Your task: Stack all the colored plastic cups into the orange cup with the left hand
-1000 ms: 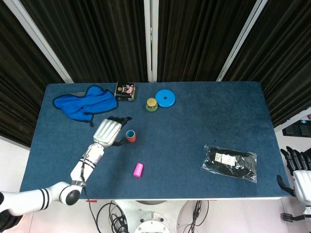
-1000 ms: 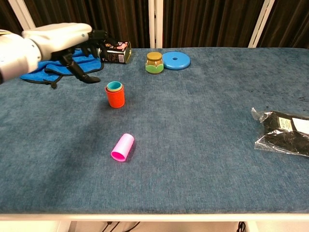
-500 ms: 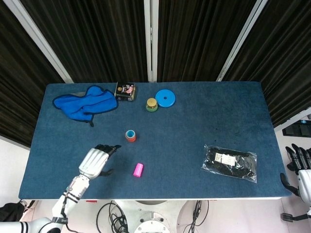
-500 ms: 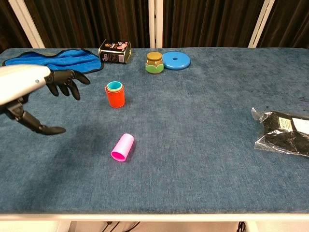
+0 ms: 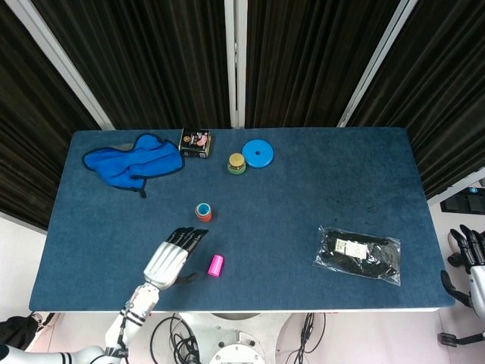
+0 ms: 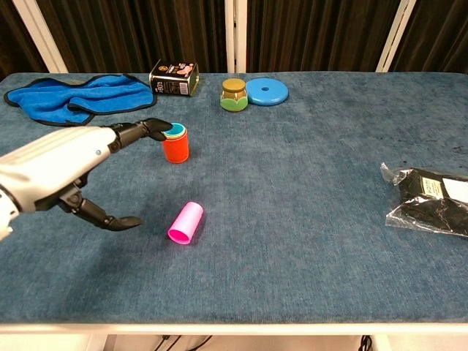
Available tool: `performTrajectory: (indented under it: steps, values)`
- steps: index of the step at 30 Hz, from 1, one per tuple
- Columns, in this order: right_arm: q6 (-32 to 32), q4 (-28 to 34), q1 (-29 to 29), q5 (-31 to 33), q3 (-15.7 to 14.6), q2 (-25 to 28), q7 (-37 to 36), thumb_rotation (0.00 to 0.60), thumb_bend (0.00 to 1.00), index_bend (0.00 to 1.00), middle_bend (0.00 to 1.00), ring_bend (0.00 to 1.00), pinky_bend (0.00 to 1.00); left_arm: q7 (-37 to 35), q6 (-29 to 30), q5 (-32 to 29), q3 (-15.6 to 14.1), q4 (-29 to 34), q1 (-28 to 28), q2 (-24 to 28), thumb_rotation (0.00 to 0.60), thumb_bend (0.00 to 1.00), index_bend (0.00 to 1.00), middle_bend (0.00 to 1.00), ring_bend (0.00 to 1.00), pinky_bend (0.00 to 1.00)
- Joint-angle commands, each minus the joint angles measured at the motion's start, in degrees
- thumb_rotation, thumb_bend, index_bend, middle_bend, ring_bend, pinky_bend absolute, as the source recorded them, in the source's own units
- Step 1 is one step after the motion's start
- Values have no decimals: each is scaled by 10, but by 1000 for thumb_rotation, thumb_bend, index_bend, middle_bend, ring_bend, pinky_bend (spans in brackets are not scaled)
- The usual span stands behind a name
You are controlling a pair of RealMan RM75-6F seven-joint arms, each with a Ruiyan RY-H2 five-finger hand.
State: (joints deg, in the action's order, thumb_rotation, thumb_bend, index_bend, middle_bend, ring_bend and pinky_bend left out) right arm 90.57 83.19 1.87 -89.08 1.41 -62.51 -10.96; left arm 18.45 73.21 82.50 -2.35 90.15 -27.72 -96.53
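Shifted rightward since before, left hand [image 5: 168, 258] hovers empty, fingers spread, just left of pink cup [image 5: 216, 265].

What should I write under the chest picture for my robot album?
Open left hand reaches toward the pink cup lying on its side, orange cup standing behind.

- Your right hand [image 5: 471, 262] is cut off by the head view's right edge, so its fingers cannot be judged.
- In the chest view, the clear plastic bag of black items [image 6: 431, 199] runs past the right edge.
- The label on the small black printed tin [image 5: 195, 143] is too small to read.
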Motion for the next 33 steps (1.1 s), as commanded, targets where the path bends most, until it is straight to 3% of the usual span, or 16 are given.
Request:
performTrajectory:
  steps: [1,19,33]
  values:
    - [0,-5,1,0,0,-1,-5,600,327,0,0,0,0,3,1,9,6,-40,5,-30,600,162,45,78,60,126]
    - [-6,-28,1,8,3,-9,-26,600,327,0,0,0,0,-38,13,45,2,-115,30,-94,600,163,7,2,1,110]
    - [-3,-41,6,11,2,-13,-42,600,327,0,0,0,0,-72,24,73,13,-187,34,-144,600,163,7,1,0,109]
